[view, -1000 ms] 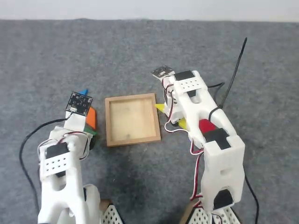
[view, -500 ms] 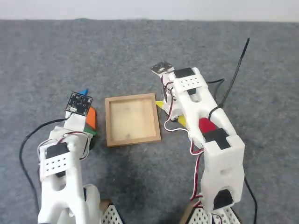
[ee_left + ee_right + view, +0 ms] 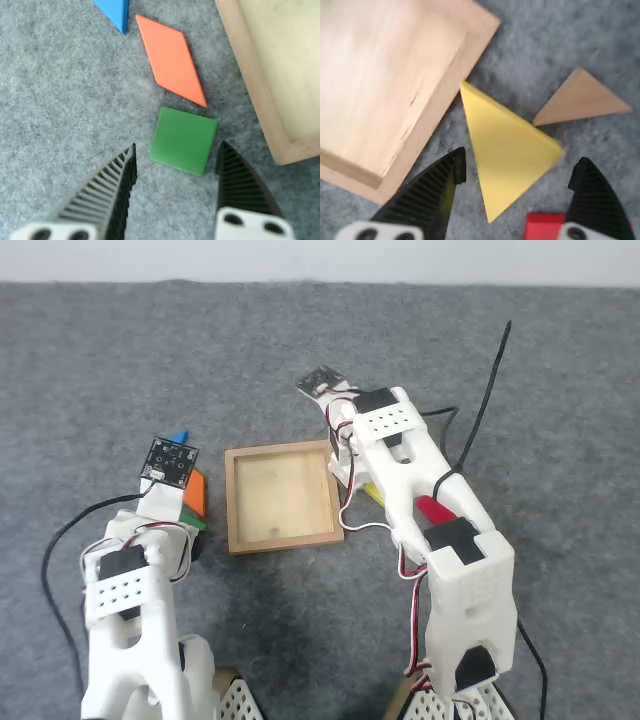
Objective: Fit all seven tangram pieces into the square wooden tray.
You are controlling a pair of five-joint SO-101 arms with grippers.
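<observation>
The square wooden tray (image 3: pixel 283 497) lies between the two arms with nothing inside it. In the left wrist view, my left gripper (image 3: pixel 175 170) is open above the green square (image 3: pixel 184 140). The orange parallelogram (image 3: pixel 171 59) and the tip of a blue triangle (image 3: pixel 115 11) lie just beyond the square, with the tray's wall (image 3: pixel 260 85) beside them. My right gripper (image 3: pixel 512 195) is open over the yellow triangle (image 3: pixel 505 145), whose corner touches the tray's edge (image 3: pixel 445 95). A wood-coloured triangle (image 3: pixel 580 97) and a red piece (image 3: pixel 545 226) lie close by.
Grey carpet covers the table. From above, the orange piece (image 3: pixel 196 495) and blue tip (image 3: pixel 180 436) show left of the tray, and slivers of yellow (image 3: pixel 372 493) and red (image 3: pixel 432 508) show under the right arm. A black cable (image 3: pixel 485 400) trails at the right.
The right arm has swung left toward the tray's right edge and now covers most of the yellow triangle. The left arm has not moved.
</observation>
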